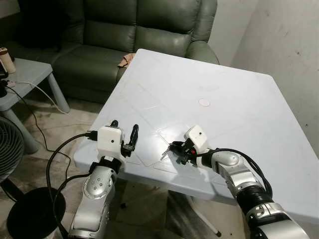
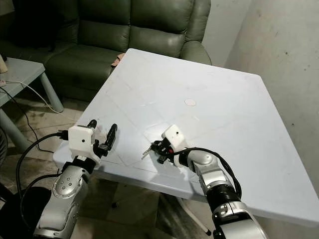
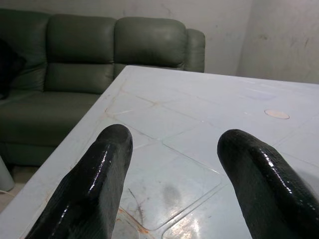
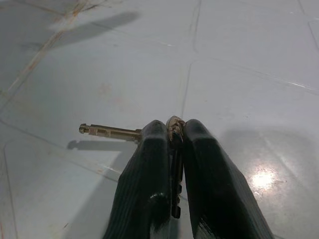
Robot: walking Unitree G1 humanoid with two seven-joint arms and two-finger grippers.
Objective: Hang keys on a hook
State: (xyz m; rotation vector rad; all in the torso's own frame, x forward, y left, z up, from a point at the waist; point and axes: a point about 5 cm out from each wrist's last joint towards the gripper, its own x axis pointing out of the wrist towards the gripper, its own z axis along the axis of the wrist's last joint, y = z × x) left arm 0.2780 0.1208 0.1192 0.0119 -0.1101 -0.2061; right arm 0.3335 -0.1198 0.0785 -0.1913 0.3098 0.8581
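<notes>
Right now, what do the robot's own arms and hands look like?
Both arms are silver metal with rounded joint housings and black collars. Each wrist carries a white boxy camera block. Black cables loop along the left arm and over the right arm. The left hand and right hand each have two long, glossy black fingers.

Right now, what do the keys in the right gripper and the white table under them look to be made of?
The small brass-coloured keys, pinched in the right gripper, look like metal: thin, yellowish and shiny. The white square table seems to be moulded plastic: glossy, with pressed-in panel lines and rust-coloured stains, though painted metal cannot be ruled out.
</notes>
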